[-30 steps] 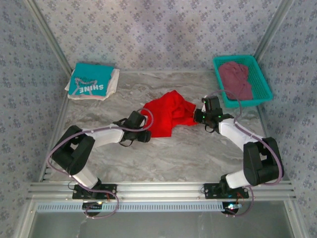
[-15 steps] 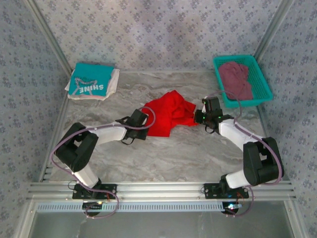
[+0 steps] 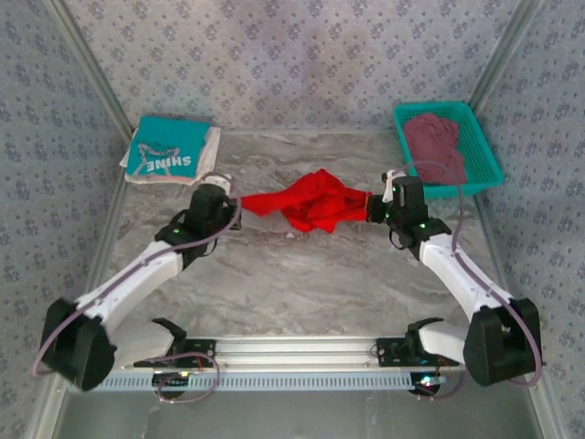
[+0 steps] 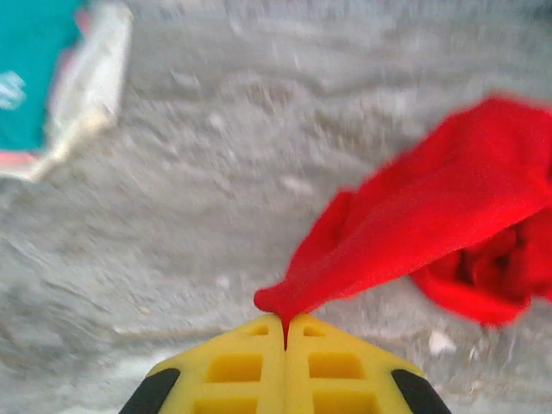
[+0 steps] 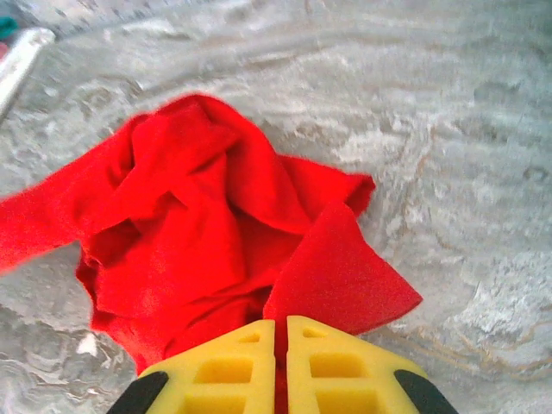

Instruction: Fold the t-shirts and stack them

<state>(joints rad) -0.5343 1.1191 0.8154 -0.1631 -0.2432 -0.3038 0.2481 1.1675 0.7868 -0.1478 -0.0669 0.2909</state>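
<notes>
My left gripper (image 4: pixel 285 323) is fully closed on a thin pinch of the red t-shirt (image 3: pixel 315 201) at its left end. My right gripper (image 5: pixel 281 326) is also closed, on a flap of the same cloth at its right end. The shirt stretches between the two grips over the middle of the table (image 3: pixel 302 274), drawn to a narrow tail on the left and bunched at the centre. The bunch rests on the surface. This garment should handle as light, limp cloth with no stiffness of its own: it sags wherever it is unsupported, and it can slide out of a shallow pinch. I cannot identify which part of the shirt either grip holds. For a clean fold, hold it at doubled edges such as a hem corner or shoulder seam. The teal t-shirt (image 3: pixel 164 151) lies folded on the white t-shirt (image 3: pixel 208 151) at the far left. The maroon t-shirt (image 3: pixel 437 146) lies crumpled in the basket (image 3: pixel 430 106) at the far right.
</notes>
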